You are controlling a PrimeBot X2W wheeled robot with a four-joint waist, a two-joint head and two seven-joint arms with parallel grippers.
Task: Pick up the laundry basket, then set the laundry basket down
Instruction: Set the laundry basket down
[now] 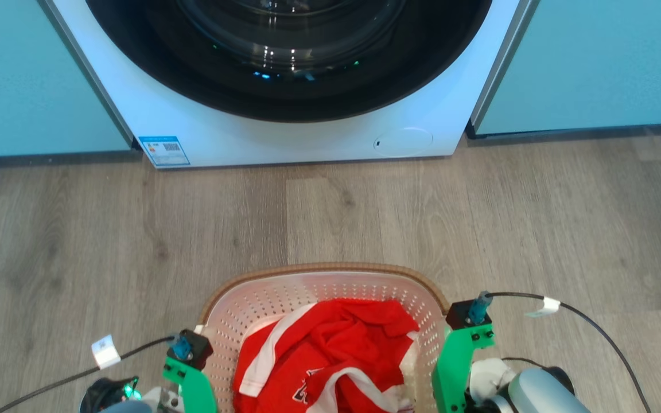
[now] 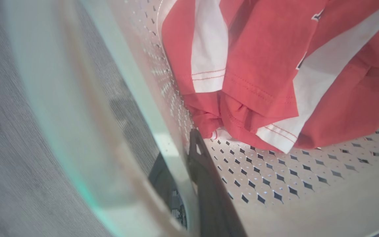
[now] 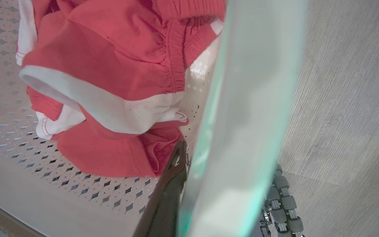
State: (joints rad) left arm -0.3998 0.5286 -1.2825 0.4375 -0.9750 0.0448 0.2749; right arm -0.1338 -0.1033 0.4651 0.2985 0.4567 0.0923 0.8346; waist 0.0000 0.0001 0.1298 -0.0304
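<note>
left pincer [image 2: 176, 149] — closed on laundry basket [image 1: 330, 268] wall, outer finger [image 2: 162, 177] blurred behind it | right pincer [image 3: 229, 158] — same grip | basket's near end cut off in head view

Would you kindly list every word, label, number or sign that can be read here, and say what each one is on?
No text reads clearly.
Blue sticker on the washing machine: print and code too small to read.
White tag on the left cable: dark mark too small to read.
Red garment in the laundry basket: dark lettering, folded away, unreadable.
</note>
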